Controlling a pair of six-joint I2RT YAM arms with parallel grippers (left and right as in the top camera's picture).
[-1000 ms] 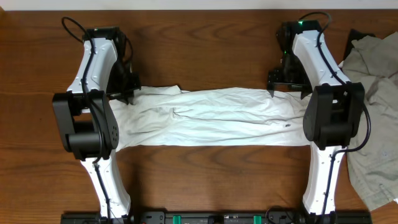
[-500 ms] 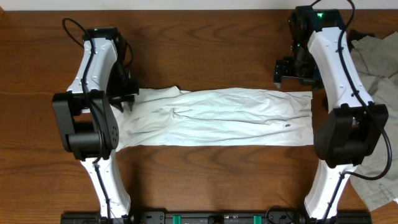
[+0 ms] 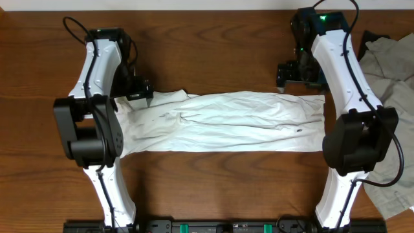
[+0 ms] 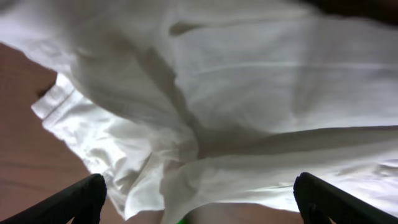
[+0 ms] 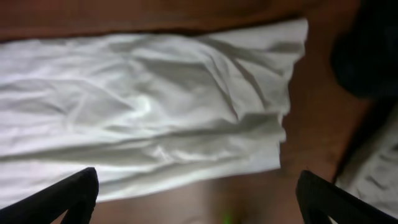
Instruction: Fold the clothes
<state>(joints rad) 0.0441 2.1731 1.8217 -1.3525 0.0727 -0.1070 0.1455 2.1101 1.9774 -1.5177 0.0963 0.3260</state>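
The T-shirt (image 3: 226, 123) lies as a long, already narrowed band across the middle of the overhead frame, on the brown table (image 3: 213, 39). It looks thin, limp and light. It will likely sag and crease wherever it is lifted, and its stacked layers could slide apart, so a pinch should probably take all layers at an end corner, not the loose middle. The left gripper (image 3: 138, 90) sits at the band's upper-left corner, and the right gripper (image 3: 294, 71) is just above its upper-right corner. Both stand wide with nothing between the jaws.

Only the overhead view shows the whole band; it also shows a grey-green garment (image 3: 394, 65) heaped at the right edge. Only the left wrist view shows the bunched, stitched hem (image 4: 62, 109) at the middle left of its frame. The right wrist view shows the shirt's squared end and layered edge (image 5: 283, 124), with bare wood to its right. No lettering shows in any view
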